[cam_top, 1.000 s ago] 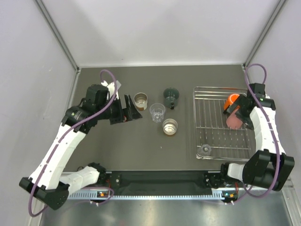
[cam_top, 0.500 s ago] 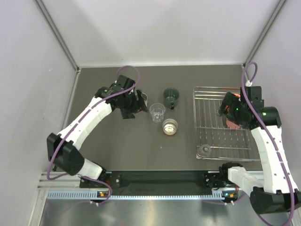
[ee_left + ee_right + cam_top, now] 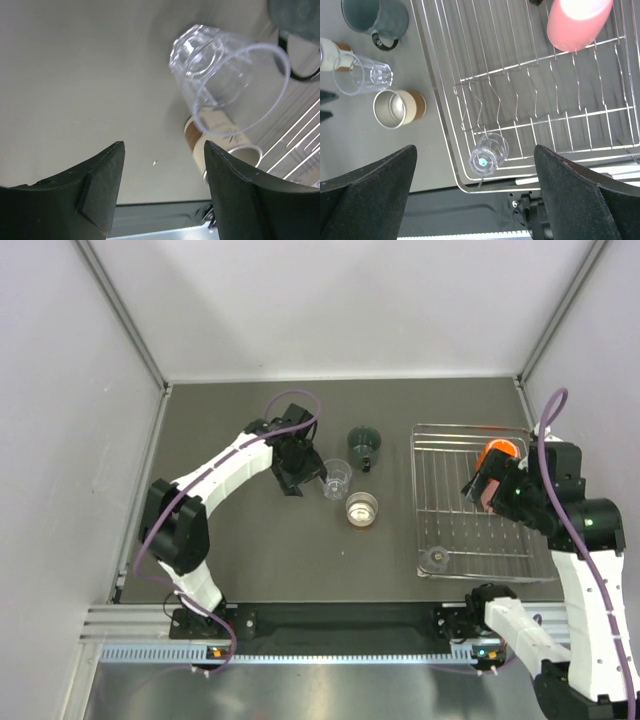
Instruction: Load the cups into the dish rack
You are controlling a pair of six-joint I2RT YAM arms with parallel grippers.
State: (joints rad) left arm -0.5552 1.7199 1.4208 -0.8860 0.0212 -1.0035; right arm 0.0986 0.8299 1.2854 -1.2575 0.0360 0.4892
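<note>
A: Starting with the left hand [image 3: 162,150] — open or closed?
B: Spread wide, gripping nothing; pointed at a clear cup [image 3: 225,85] standing just ahead on the tabletop [image 3: 75,75], not touching it. Beyond that, a steel cup [image 3: 220,147] with a tan band.
A: And the right hand [image 3: 475,151]?
B: Gaping too, empty, hanging above the dish rack [image 3: 520,100]. Below it, a pink cup [image 3: 575,22] resting among the wires, cut off by the top edge, and a second clear cup [image 3: 487,154] at the rack's near left corner (upright or upturned — cannot tell).
A: Anything hidden?
B: From overhead, only part of the orange cup [image 3: 498,452], tucked against the right arm [image 3: 590,570]. Left of the rack, a dark green cup [image 3: 364,443] with a handle. At the right wrist view's left edge, a sliver of another banded cup [image 3: 327,55], mostly cut off.
</note>
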